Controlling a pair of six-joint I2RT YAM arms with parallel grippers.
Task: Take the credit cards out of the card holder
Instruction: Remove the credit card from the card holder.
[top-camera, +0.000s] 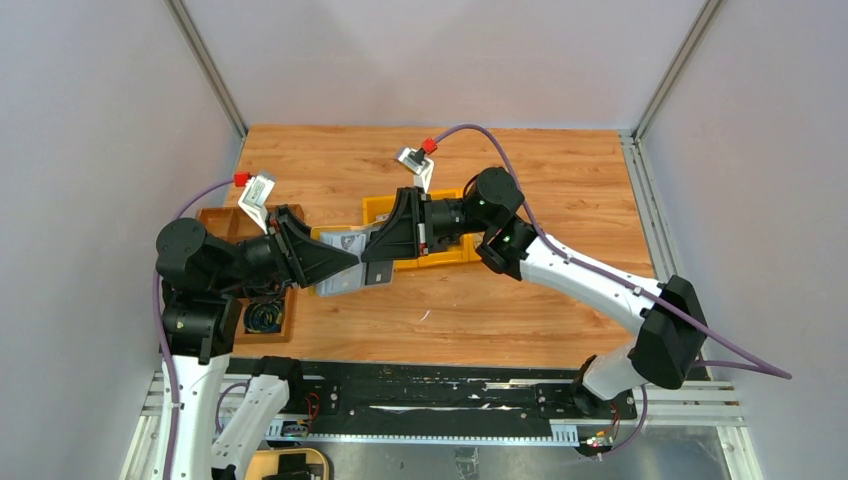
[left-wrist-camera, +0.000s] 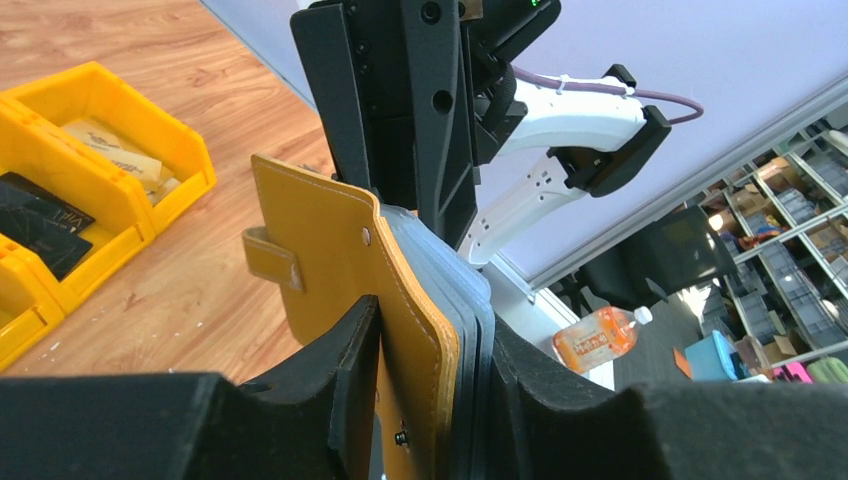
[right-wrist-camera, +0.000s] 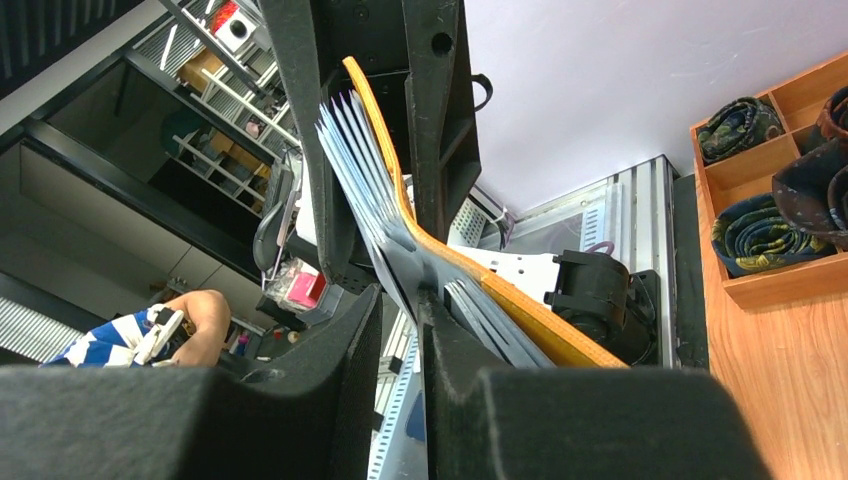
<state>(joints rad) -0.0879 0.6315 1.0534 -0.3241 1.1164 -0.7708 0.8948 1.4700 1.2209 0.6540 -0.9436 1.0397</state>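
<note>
The mustard-yellow card holder (top-camera: 340, 276) hangs in the air over the table's middle, held between both grippers. My left gripper (top-camera: 350, 262) is shut on it. In the left wrist view my left gripper (left-wrist-camera: 430, 345) clamps the yellow cover (left-wrist-camera: 330, 250) and the grey pocket leaves. My right gripper (top-camera: 370, 258) meets it from the right. In the right wrist view the holder (right-wrist-camera: 520, 310) is fanned open, and my right gripper (right-wrist-camera: 400, 310) stands with a narrow gap, one thin grey leaf lying between its fingers against the right one. Whether that is a card I cannot tell.
Yellow plastic bins (top-camera: 380, 208) stand behind the grippers; in the left wrist view one yellow bin (left-wrist-camera: 120, 190) holds dark cards (left-wrist-camera: 40, 215). A brown compartment tray (top-camera: 215, 218) with rolled ties (right-wrist-camera: 745, 125) lies at the left. A black rail runs along the near edge.
</note>
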